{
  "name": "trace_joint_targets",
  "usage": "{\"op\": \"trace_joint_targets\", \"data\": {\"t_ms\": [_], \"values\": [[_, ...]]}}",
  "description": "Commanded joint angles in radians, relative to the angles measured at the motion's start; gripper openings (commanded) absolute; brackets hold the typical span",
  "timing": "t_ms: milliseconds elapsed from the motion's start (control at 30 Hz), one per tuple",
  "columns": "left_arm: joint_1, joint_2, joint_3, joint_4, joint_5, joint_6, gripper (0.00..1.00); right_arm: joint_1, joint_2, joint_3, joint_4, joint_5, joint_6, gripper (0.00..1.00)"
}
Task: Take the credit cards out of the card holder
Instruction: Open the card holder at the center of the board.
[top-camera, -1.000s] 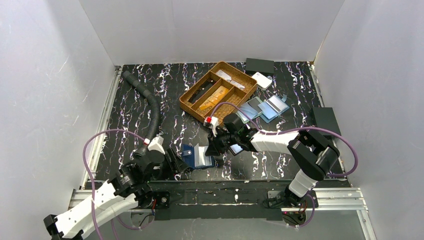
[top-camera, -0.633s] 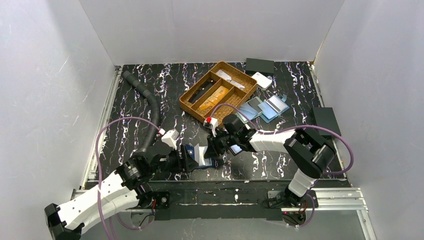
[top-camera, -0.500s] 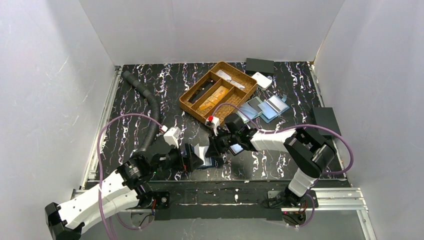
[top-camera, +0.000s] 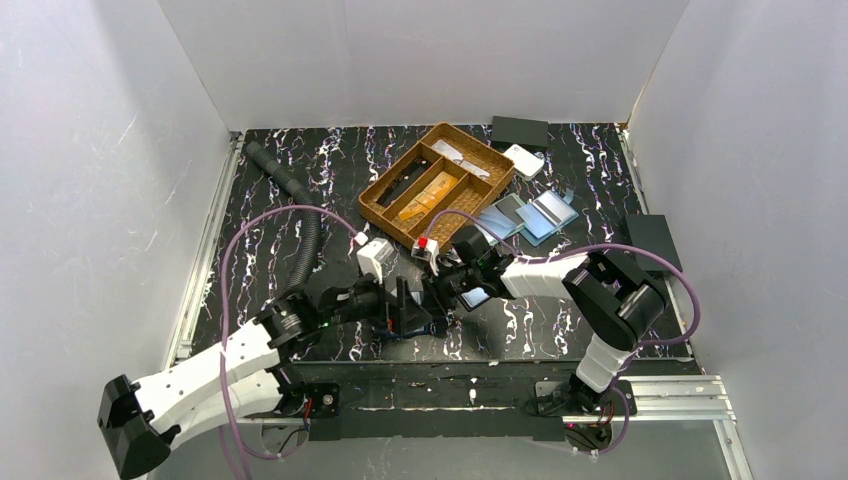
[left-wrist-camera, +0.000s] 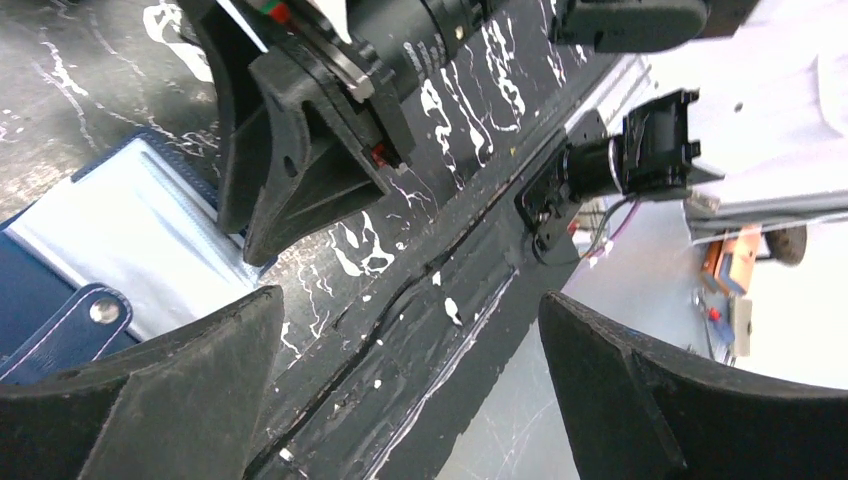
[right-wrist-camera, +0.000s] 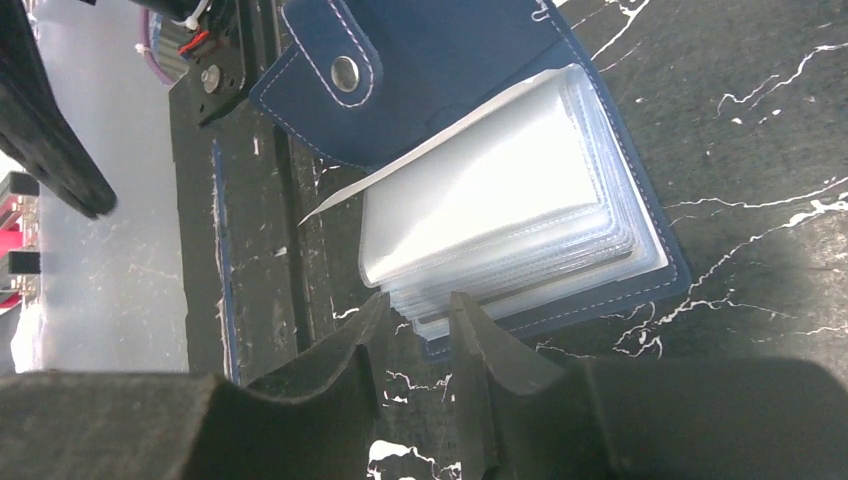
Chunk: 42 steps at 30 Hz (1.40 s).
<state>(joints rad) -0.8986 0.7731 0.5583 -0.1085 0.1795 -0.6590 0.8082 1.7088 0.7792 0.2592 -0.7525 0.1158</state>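
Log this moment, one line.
navy folding card holder open; clear plastic sleeves exposed; left gripper open; right gripper at sleeve edge, grip unclear

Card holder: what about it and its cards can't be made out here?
- Credit cards: none made out; right wrist view, the stacked clear sleeves are milky with glare.
- Card holder: top view, both grippers mostly cover it; left wrist view, frame edge and left gripper cut it off.
- Right gripper: whether it pinches a sleeve; its fingers hide the contact.

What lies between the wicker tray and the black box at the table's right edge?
Blue-grey flat panels, lying overlapped, in the top view.
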Motion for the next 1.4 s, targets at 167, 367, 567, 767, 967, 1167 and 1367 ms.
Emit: {"op": "trace_joint_targets", "data": {"t_ms": [167, 367, 567, 767, 967, 1167, 1367], "values": [[-0.09, 0.14, 0.083, -0.002, 0.054, 0.228, 0.98, -0.073, 0.013, 0.059, -0.067, -0.173, -0.126, 0.39], [-0.237, 0.275, 0.109, 0.002, -0.161, 0.321, 0.97, -0.109, 0.031, 0.086, -0.132, -0.217, -0.194, 0.4], [-0.241, 0.314, 0.055, 0.009, -0.365, 0.295, 0.86, -0.168, 0.018, 0.082, -0.134, -0.241, -0.197, 0.4], [-0.241, 0.372, 0.084, -0.09, -0.542, 0.239, 0.73, -0.187, 0.018, 0.081, -0.136, -0.241, -0.2, 0.4], [-0.232, 0.413, 0.072, -0.107, -0.583, 0.17, 0.63, -0.195, 0.015, 0.08, -0.138, -0.24, -0.2, 0.4], [-0.211, 0.453, 0.065, -0.136, -0.614, 0.11, 0.58, -0.198, 0.012, 0.079, -0.138, -0.242, -0.199, 0.4], [-0.201, 0.493, 0.059, -0.145, -0.631, 0.049, 0.59, -0.199, 0.009, 0.078, -0.137, -0.245, -0.199, 0.4]]}}
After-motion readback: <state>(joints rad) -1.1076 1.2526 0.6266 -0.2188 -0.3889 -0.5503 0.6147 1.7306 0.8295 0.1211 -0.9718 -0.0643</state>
